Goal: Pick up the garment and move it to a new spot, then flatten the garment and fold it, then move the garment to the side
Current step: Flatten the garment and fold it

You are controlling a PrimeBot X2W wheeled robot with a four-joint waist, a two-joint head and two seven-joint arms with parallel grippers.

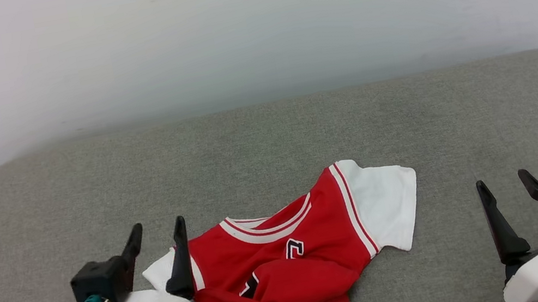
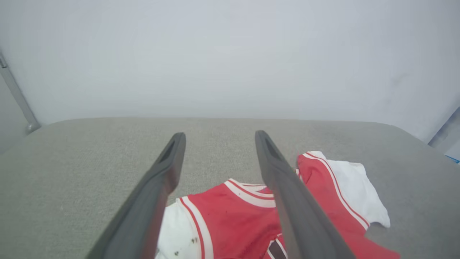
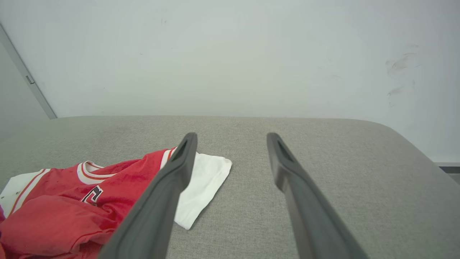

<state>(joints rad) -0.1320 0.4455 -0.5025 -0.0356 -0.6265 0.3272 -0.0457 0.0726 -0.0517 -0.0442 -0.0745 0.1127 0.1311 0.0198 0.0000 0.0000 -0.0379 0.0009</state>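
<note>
Near the front edge of the grey tabletop (image 1: 267, 140) the garment (image 1: 293, 257) lies rumpled. Its collar points toward the wall (image 1: 246, 22), one white sleeve (image 1: 386, 202) is spread flat, and the red lower part is bunched up over the chest. It looks merely dropped, neither flattened nor folded, so the pick-up and move seem the step in hand.

The left tool (image 1: 157, 226) hangs at the garment's other sleeve. Its fingers are spread wide and hold nothing, and the inner finger crosses that sleeve's white edge; it does not touch the cloth. The right tool (image 1: 502, 179) is well apart from the spread sleeve, over bare tabletop, equally wide and empty. Both tools are held well above the tabletop with fingers pointing level toward the wall, probably bracketing the garment so each can take one side.
</note>
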